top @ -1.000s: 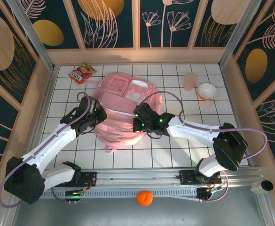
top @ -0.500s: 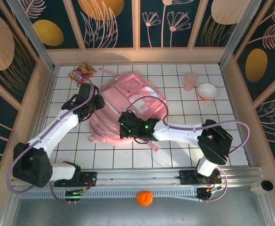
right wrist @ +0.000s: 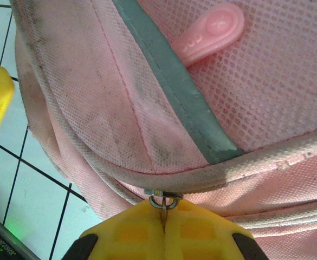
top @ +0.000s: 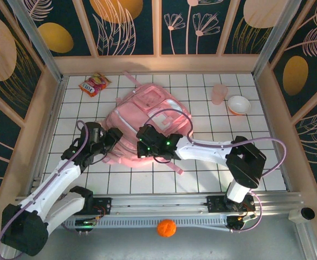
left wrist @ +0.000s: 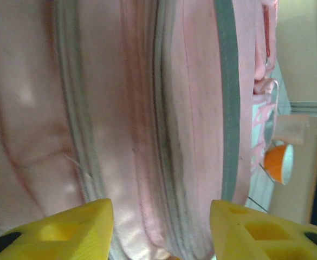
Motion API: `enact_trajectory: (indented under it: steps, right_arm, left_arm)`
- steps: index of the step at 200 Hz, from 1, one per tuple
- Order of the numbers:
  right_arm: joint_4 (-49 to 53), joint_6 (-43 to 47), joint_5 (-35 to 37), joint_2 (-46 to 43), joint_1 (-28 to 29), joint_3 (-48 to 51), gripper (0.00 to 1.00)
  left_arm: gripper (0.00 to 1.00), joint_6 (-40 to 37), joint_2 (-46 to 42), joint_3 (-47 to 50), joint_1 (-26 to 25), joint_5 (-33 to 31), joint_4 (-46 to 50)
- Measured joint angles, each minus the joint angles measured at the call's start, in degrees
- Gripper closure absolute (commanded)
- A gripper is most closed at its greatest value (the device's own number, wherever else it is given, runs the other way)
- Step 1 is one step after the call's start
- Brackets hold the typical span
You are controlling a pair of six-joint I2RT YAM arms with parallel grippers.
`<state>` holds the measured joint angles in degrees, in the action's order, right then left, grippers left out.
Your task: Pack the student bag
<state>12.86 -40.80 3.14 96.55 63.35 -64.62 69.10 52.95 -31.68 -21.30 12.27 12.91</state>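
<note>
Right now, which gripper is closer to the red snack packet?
Left. The left gripper sits at the left of the student bag, toward the snack packet; the right gripper is farther right, shut on a zip ring.

There is one student bag (top: pixel 147 116), pale pink, at the middle of the table. At the far left lies one red-and-yellow snack packet (top: pixel 94 85). At the far right stand one pale pink cup (top: pixel 219 93) and, just beside it, one bowl (top: pixel 238 104), white inside and orange outside. One orange ball (top: pixel 166 228) sits at the near edge, on the near side of the rail. Two white arms (top: pixel 209 154) reach in, carrying two grippers: one left gripper (top: pixel 112 138) and one right gripper (top: pixel 142 146).
</note>
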Motion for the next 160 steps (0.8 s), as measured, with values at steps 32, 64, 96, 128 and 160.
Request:
enact_trajectory:
  steps: [32, 64, 96, 128, 160]
  right_arm:
    - [-0.02, 0.00, -0.04, 0.07, 0.00, -0.07, 1.00]
    - [0.20, 0.02, -0.22, 0.42, 0.00, -0.90, 1.00]
    - [0.26, 0.07, -0.28, 0.81, 0.00, -1.27, 1.00]
    - [0.87, 0.46, -0.26, 0.79, -0.48, -1.22, 1.00]
    - [1.09, 2.21, -0.70, -0.96, -3.13, 0.83, 1.00]
  left_arm:
    - [0.51, 4.35, 2.47, 0.61, -2.03, 3.06, -4.17]
    - [0.56, 6.64, 5.73, 1.60, -3.30, 4.87, -6.58]
    - [0.91, 7.28, 8.52, 1.57, -3.80, 5.38, -7.54]
    - [1.00, 5.25, 10.40, -0.02, -3.91, 4.59, -6.32]
    - [1.00, 2.19, 10.40, -1.27, -4.24, 2.73, -4.09]
